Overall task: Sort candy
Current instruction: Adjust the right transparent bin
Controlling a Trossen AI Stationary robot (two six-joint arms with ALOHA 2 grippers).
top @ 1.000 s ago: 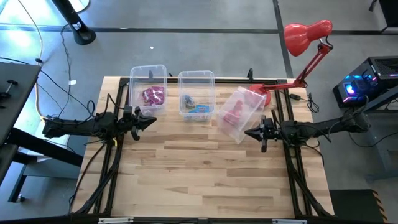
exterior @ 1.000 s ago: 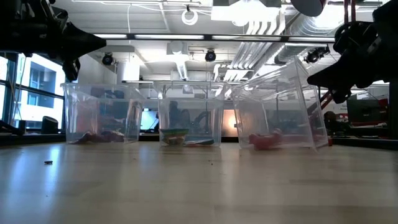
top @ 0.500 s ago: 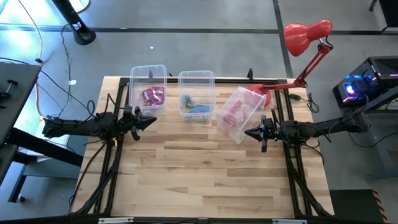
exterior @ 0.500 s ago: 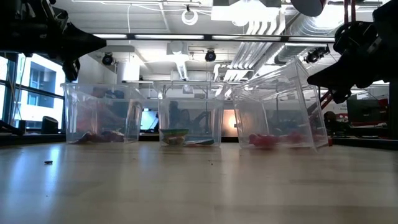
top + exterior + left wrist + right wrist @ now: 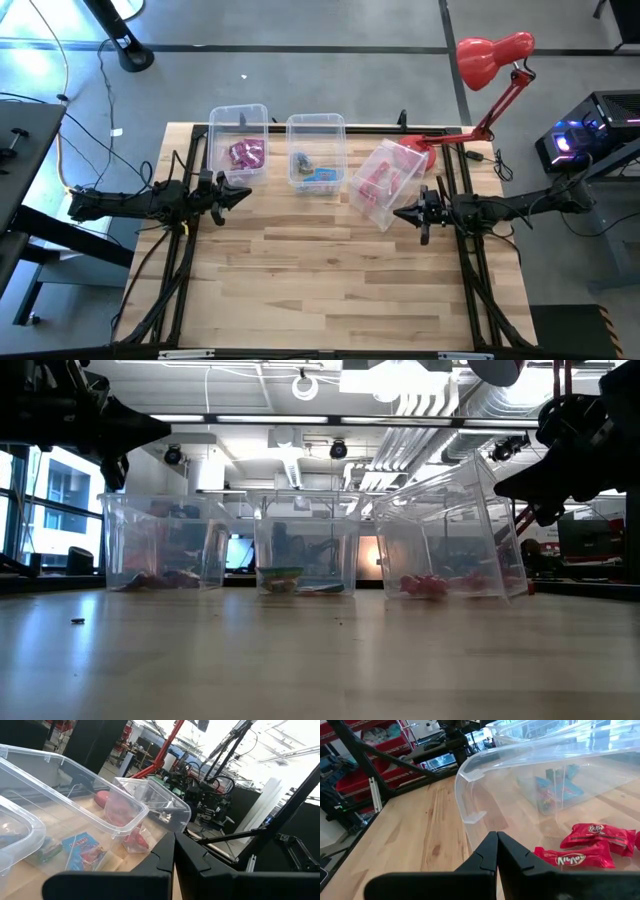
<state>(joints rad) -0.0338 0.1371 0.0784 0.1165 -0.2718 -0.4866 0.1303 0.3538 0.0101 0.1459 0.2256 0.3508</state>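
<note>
Three clear bins are along the table's far side. The left bin (image 5: 238,140) holds purple-magenta candy (image 5: 245,153), the middle bin (image 5: 316,150) blue candy (image 5: 320,175). The right bin (image 5: 385,185), turned askew, lies tipped on its side and holds red candy (image 5: 378,177), seen close as red packets (image 5: 580,847). My left gripper (image 5: 245,193) is shut and hovers just near of the left bin. My right gripper (image 5: 397,212) is shut, its tip at the askew bin's open mouth, near the rim (image 5: 470,795). My right gripper's shut fingertips come level from the table's right and end at the askew bin's open mouth. I cannot tell whether they touch it. My left gripper touches nothing.
A red desk lamp (image 5: 495,55) leans over the far right corner, its base (image 5: 415,150) just behind the askew bin. The near half of the wooden table (image 5: 320,290) is bare boards. A small crumb (image 5: 77,621) lies near the left.
The red candy has spread out along the lower side of the askew bin, from one clump into a longer row. The bin and both arms have kept their places.
</note>
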